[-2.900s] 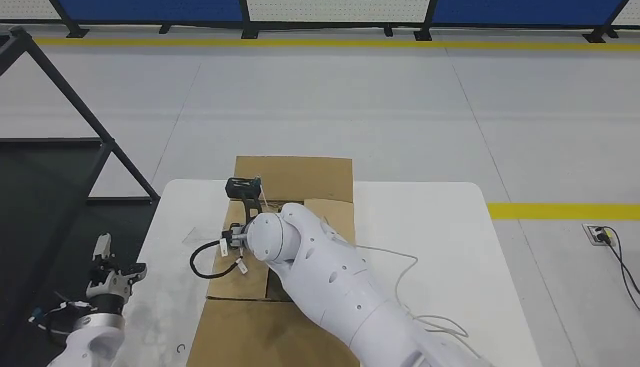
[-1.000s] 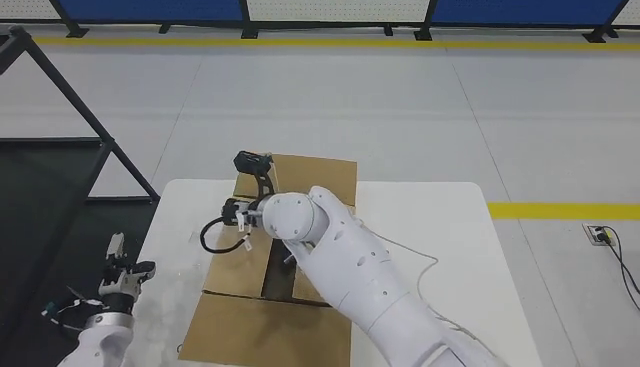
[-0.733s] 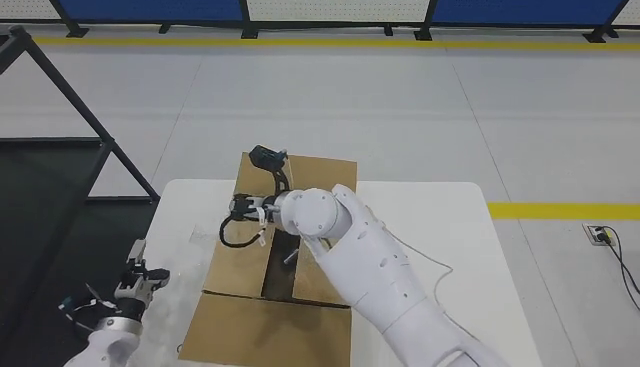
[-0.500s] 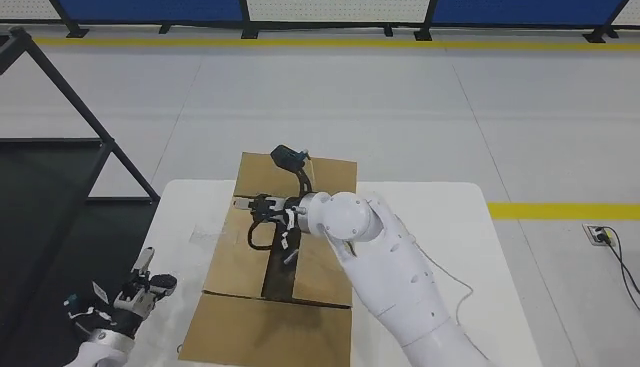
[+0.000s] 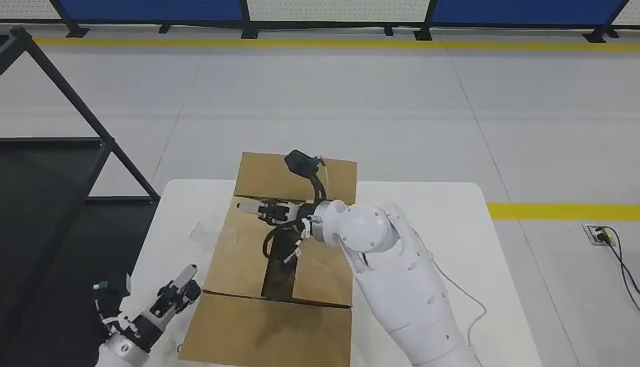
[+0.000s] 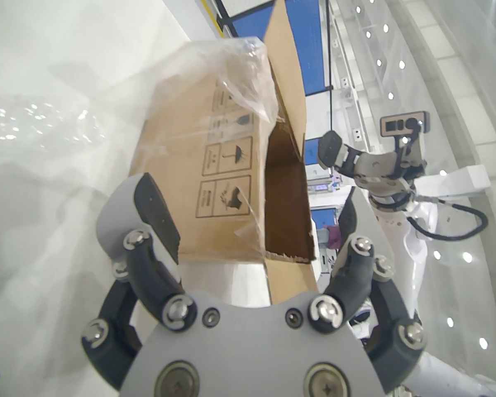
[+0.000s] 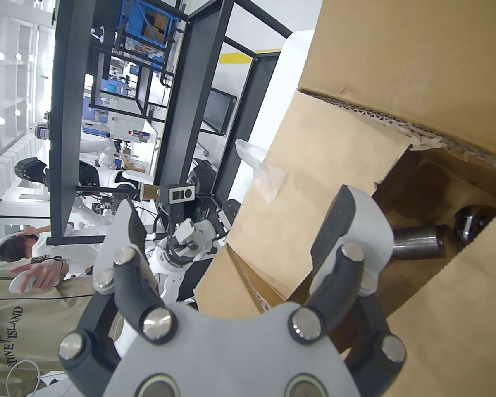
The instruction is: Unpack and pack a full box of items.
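White table, cardboard box (flaps parted), right hand wide above, left hand wide

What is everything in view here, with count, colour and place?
cardboard box: one, brown, flaps open, on the table
metal cylinder: one, dark grey, inside the box
round part: one, dark, inside the box beside the cylinder
plastic film: one, clear, draped at a box corner
table: one, white, under the box
metal frame: one, black, on the floor beside the table
floor lines: two, yellow
left gripper: one, white and black, jaws open, empty, beside the box
right gripper: one, white and black, jaws open, empty, above the open box
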Tool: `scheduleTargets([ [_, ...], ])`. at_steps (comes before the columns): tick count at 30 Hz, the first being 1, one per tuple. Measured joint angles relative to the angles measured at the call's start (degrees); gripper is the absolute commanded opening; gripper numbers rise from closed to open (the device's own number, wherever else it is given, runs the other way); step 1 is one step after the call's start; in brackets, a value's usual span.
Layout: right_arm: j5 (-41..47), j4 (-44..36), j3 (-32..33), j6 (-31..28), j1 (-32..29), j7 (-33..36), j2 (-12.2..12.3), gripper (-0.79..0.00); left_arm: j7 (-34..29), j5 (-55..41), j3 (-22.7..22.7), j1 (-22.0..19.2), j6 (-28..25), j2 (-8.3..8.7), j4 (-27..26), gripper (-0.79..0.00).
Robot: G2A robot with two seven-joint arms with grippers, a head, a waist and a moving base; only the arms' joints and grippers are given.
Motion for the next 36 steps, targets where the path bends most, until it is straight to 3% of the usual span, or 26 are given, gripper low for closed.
scheduleTargets([
  [10, 3.72, -3.99, 8.07, 1.83, -2.75, -3.64, 2.00, 0.000, -16.74, -14.67, -4.33, 3.15, -6.61, 1.35, 0.10, 0.000],
  [13, 3.75, -3.89, 8.00, 1.82, -2.73, -3.59, 1.98, 0.000, -20.57, -11.96, -6.96, 4.81, -8.17, 2.04, -0.63, 0.000],
  [17, 3.77, -3.88, 8.00, 1.80, -2.72, -3.59, 1.98, 0.000, -19.38, -5.36, -8.01, 5.98, -8.61, 2.33, -1.15, 0.000],
  [26, 7.53, -1.16, 10.63, 0.40, -2.96, -7.70, 2.59, 0.000, -19.29, -8.72, -7.16, 5.94, -7.75, 2.31, -1.22, 0.000],
  [30, 10.36, 3.06, 14.99, -4.34, -0.81, -6.39, 3.85, 0.000, -24.14, -14.96, -6.85, 6.66, -7.87, 2.64, -1.22, 0.000],
  [34, 10.95, 6.29, 19.25, -11.02, 1.21, -0.38, 5.80, 0.000, -33.40, -26.19, -8.51, 6.46, -6.57, 3.31, 0.87, 0.000],
  [36, 10.01, 7.41, 20.42, -11.16, 1.96, 1.08, 6.40, 0.000, -37.68, -30.71, -8.78, 5.94, -4.78, 3.60, 2.04, 0.000],
])
